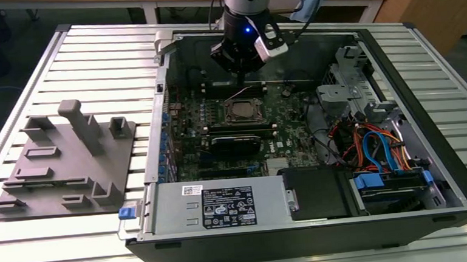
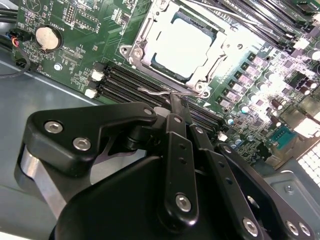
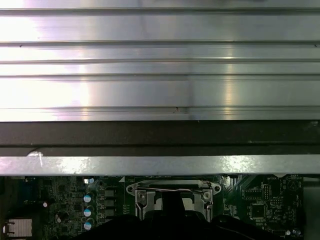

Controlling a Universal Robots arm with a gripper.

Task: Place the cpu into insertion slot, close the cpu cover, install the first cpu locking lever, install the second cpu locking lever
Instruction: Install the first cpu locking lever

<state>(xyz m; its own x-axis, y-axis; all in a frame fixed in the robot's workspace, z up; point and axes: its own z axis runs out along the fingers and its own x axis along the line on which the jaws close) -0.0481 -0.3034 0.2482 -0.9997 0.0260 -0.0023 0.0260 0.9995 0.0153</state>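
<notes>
In the second wrist view the cpu (image 2: pixel 182 42) lies flat in the insertion slot (image 2: pixel 131 51), its silvery top showing through the window of the cpu cover (image 2: pixel 212 64), which lies down over it. A thin wire locking lever (image 2: pixel 159 92) runs along the socket's near edge. My gripper (image 2: pixel 176 101) is shut, its narrow tip right at this lever. In the exterior view the gripper (image 1: pixel 241 85) hangs just behind the insertion slot (image 1: pixel 242 111) inside the open computer case. In the first wrist view the cpu cover (image 3: pixel 172 189) and the lever (image 3: pixel 175 190) sit just ahead of the gripper's dark body.
Long black memory slots (image 2: pixel 125 80) lie beside the socket, and a coin battery (image 2: pixel 48 37) is nearby. The case wall (image 1: pixel 164 80) stands on the exterior view's left, with drive bays and cables (image 1: pixel 377 146) on its right. A grey fixture (image 1: pixel 65 159) rests on the slatted table.
</notes>
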